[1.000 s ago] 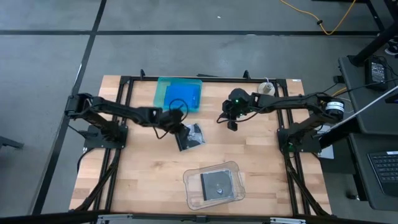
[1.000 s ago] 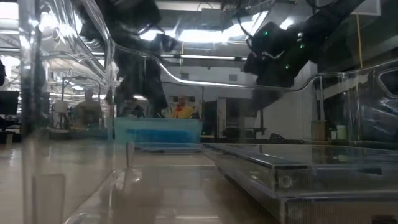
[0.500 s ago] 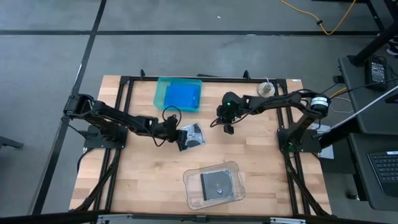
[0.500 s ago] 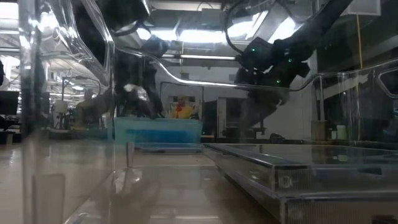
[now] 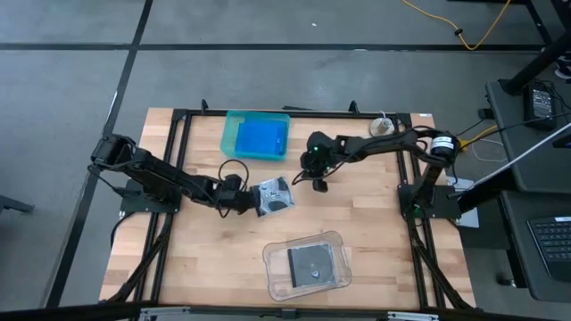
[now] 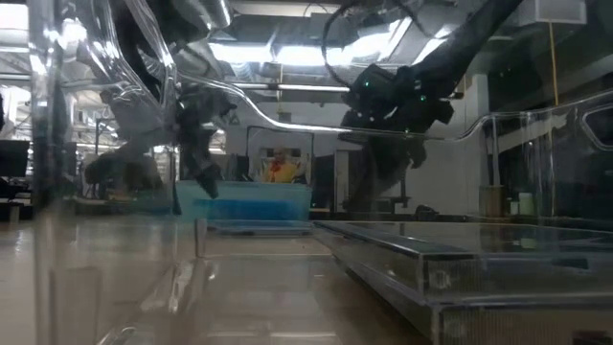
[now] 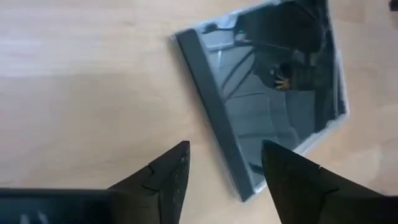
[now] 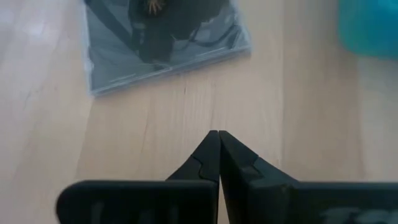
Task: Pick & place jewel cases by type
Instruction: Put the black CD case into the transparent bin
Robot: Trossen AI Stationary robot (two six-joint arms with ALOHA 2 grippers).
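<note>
The wooden tabletop fills the middle of the high view, with both dark arms reaching in toward its middle. At the far edge sits the teal tray, and a solid blue jewel case lies flat inside it. Near the front edge is the clear rounded tray, holding 2 dark jewel cases stacked flat on its floor.

Between those 2 trays, out on the bare wood, lies another dark jewel case with a clear cover, flat and turned at an angle to the tabletop's edges. The left tool is down low right at that case's left edge. From the left wrist view its fingers stand apart, released, with the case's dark spine edge running between and just ahead of them; no grip shows on the case.

The right tool hangs just right of the same case, near it but apart. In the right wrist view its fingers are pressed together, clenched on nothing.
</note>
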